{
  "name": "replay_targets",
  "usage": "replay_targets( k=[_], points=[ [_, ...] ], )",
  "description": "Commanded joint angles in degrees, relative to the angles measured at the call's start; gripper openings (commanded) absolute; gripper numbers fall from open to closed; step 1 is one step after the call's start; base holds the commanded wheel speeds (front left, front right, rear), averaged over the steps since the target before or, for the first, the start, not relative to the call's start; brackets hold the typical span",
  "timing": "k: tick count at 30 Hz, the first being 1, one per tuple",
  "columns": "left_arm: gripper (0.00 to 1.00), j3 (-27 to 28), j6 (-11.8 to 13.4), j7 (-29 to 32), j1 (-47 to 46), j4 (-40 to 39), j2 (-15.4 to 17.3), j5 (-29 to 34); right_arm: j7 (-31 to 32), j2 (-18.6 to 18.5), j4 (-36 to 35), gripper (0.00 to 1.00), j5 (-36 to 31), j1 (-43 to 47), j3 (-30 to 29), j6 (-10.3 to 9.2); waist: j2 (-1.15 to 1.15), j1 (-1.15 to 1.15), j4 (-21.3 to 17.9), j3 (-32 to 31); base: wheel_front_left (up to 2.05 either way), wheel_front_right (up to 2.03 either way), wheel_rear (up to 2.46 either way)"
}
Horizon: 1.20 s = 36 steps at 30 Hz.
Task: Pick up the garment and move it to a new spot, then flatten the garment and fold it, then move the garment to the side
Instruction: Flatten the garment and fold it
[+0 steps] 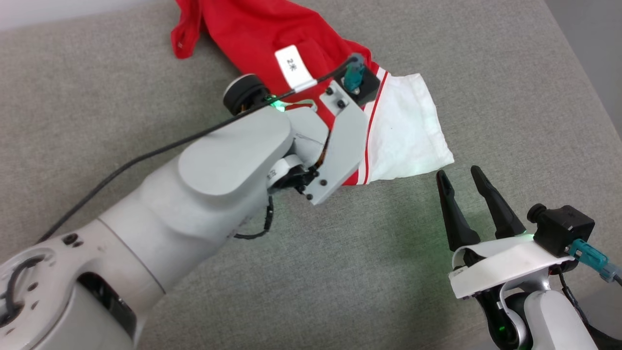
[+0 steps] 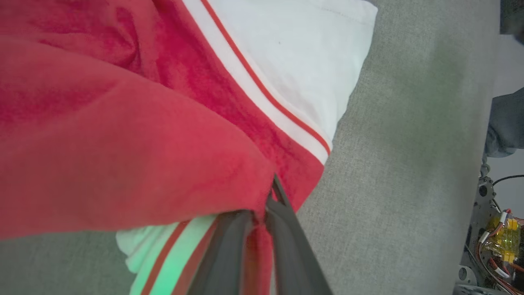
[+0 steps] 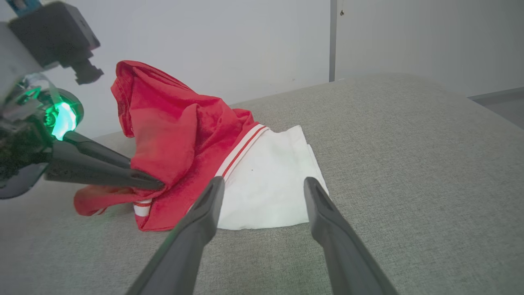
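The garment (image 1: 252, 34), a red T-shirt with a white sleeve (image 1: 408, 131) and striped trim, lies bunched on the grey padded surface (image 1: 340, 272). In the left wrist view my left gripper (image 2: 266, 200) is shut on a fold of the red garment (image 2: 123, 155), lifting it slightly. The right wrist view has the left gripper (image 3: 157, 184) coming in from the left, pinching the garment (image 3: 176, 135). My right gripper (image 1: 459, 177) stands open just off the white sleeve's near corner, nothing between its fingers. In its own view the right gripper (image 3: 264, 182) faces the sleeve (image 3: 270, 184).
My left forearm (image 1: 228, 160) and its black cable (image 1: 146, 155) cross over the garment's middle. The grey surface ends at the right (image 1: 583, 73) and against a pale wall (image 3: 245, 41) behind. Part of the robot's base with wiring (image 2: 495, 237) is beside the surface.
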Motion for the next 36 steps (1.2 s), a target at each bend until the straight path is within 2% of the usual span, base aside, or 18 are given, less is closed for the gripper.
replay_targets(
  k=[1,2,3,4,11,15,21,29,36],
  points=[
    [0.22,-0.1,-0.2,-0.4,0.6,0.5,0.5,-0.2,-0.2,0.2,0.1,1.00,0.0,-0.6,-0.1,-0.06,0.00,0.00,0.0,0.2,0.00,0.00,0.00],
    [0.41,-0.2,-0.3,-0.9,0.6,0.9,0.7,-0.1,-0.2,0.2,0.1,1.00,0.2,-0.7,0.1,-0.06,0.00,0.00,0.1,0.2,0.00,0.00,0.00],
    [0.96,0.0,-0.3,-1.1,0.6,1.2,1.0,-0.8,-0.3,0.2,0.2,1.00,0.2,-0.7,-0.1,-0.06,0.00,0.00,0.3,0.1,0.00,0.00,0.00],
    [1.00,0.8,-0.4,-1.2,0.8,1.3,1.1,-2.1,-0.3,0.2,0.3,1.00,0.2,-0.6,-0.3,-0.06,0.00,0.00,0.6,0.0,0.00,0.00,0.00],
    [1.00,5.3,-0.4,3.1,-0.7,-2.5,3.8,-10.9,0.4,0.1,0.3,1.00,-0.6,0.2,-1.1,-0.06,0.00,0.00,3.7,-1.3,0.00,0.00,0.00],
    [1.00,8.4,0.0,7.0,-2.2,-5.7,6.9,-15.6,0.9,0.1,-0.3,1.00,-0.8,-0.2,-0.9,-0.06,0.00,0.00,4.3,-1.3,0.00,0.00,0.00],
    [1.00,8.5,2.2,6.6,-3.7,-4.6,9.8,-13.1,0.9,0.1,-0.9,1.00,-0.2,-1.2,-0.1,-0.06,0.00,0.00,3.0,0.3,0.00,0.00,0.00],
    [1.00,6.6,1.6,3.0,-2.4,3.3,9.8,-10.1,-0.2,0.2,0.2,1.00,0.5,-1.8,1.1,-0.06,0.00,0.00,0.4,2.2,0.00,0.00,0.00],
    [1.00,6.6,0.2,5.5,-1.1,5.8,8.4,-13.4,-0.7,0.2,1.3,1.00,0.7,-1.9,0.8,-0.06,0.00,0.00,0.3,2.1,0.00,0.00,0.00]
  ],
)
